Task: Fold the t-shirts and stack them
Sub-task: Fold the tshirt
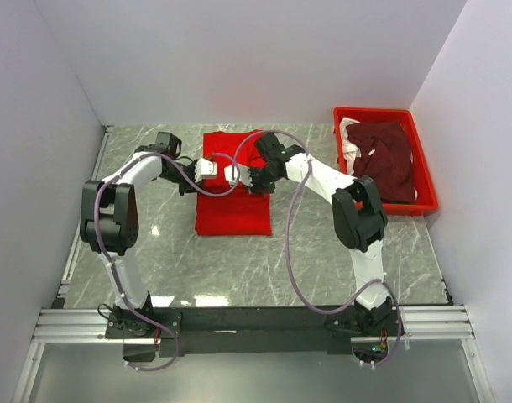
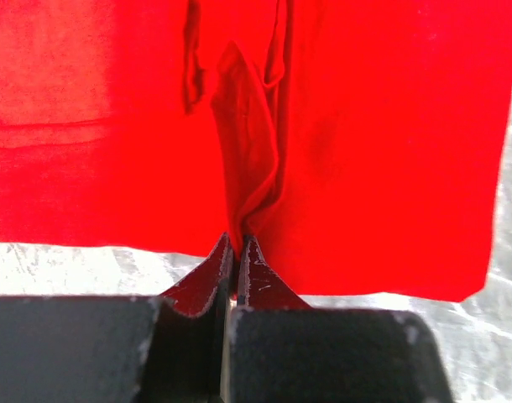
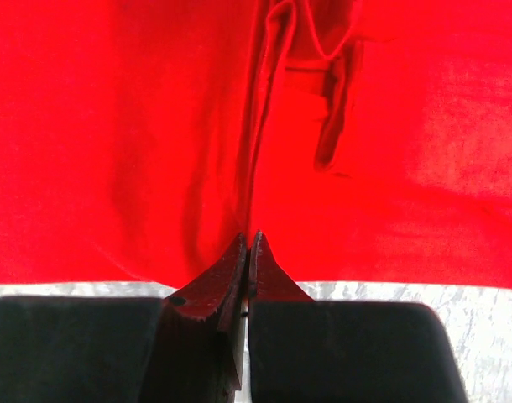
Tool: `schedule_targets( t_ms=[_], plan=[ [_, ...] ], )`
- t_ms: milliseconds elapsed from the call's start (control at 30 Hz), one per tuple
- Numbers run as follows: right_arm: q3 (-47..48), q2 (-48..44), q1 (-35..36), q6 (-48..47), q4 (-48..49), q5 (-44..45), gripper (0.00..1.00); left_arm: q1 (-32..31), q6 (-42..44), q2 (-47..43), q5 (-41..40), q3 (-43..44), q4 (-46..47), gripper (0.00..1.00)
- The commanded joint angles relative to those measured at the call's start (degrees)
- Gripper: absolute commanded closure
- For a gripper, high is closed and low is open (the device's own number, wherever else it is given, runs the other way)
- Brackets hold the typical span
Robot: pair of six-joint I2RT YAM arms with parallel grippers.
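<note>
Marble table carries red t-shirt, lengthwise near-to-far

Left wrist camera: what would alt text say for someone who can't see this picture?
The left gripper, its two dark fingers closed together, pinches a raised fold at the near edge of a bright red t-shirt. The shirt lies spread over a grey marbled table and fills most of the picture.

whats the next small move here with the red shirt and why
Probably open both together now: the left gripper and right gripper are each shut on an edge of the red t-shirt, cloth puckering at the tips, so an even release lays the fold down.
</note>
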Motion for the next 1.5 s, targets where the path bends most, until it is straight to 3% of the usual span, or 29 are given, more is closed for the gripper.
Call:
schedule_targets(
  t_ms=[0, 467, 533, 567, 600, 633, 667, 700, 767, 967, 1200, 1333, 1467],
  plan=[
    [3.99, 1.69, -0.93, -1.9, -1.36, -0.85, 1.0, 0.37, -1.14, 1.46, 1.76, 3.46, -0.06, 1.0],
    [5.23, 5.21, -2.52, -1.29, 3.12, 3.02, 0.99, 0.37, -5.44, 7.35, -0.53, 7.42, 3.54, 0.97],
    [5.67, 5.57, -2.69, -0.24, 4.78, 3.81, 0.89, 0.37, -6.67, 8.32, -1.14, 8.04, 4.51, 0.94],
    [6.02, 5.92, -2.78, 0.03, 5.23, 4.07, 0.86, 0.45, -8.51, 8.41, -1.84, 8.21, 5.3, 0.86],
    [6.54, 6.01, -2.87, 0.38, 5.67, 4.25, 0.68, 0.45, -10.09, 8.41, -2.46, 8.13, 6.52, 0.81],
    [6.81, 6.09, -2.96, 1.51, 6.8, 4.86, 0.62, 0.72, -11.93, 8.06, -2.9, 8.04, 7.93, 0.75],
    [6.99, 5.66, -3.04, 2.05, 7.25, 5.13, 0.57, 0.98, -14.82, 7.62, -3.08, 7.61, 9.59, 0.6],
    [7.16, 5.13, -3.13, 2.83, 7.77, 5.48, 0.47, 1.24, -16.33, 7.01, -3.17, 7.25, 10.74, 0.54],
    [7.16, 2.77, -3.57, 4.95, 8.22, 6.27, 0.42, 2.47, -19.23, 4.2, -2.82, 5.42, 12.59, 0.47],
    [-0.2, -8.73, -3.75, 9.34, 4.71, 5.32, 0.41, 5.29, -21.89, -9.23, -0.97, -8.18, 15.85, 0.26],
    [-24.08, -21.76, 1.69, 11.02, 8.38, 1.0, 0.5, 4.76, -7.31, -26.28, 6.06, -28.5, 13.74, 0.25],
    [-30.79, -23.44, 5.47, 11.72, 13.39, 1.87, 0.54, 2.92, 2.96, -29.56, 6.5, -35.37, 13.04, 0.27],
    [-34.23, -22.12, 7.85, 11.46, 17.35, 3.98, 0.55, 0.46, 4.4, -29.82, 2.91, -39.15, 16.1, 0.29]
  ],
)
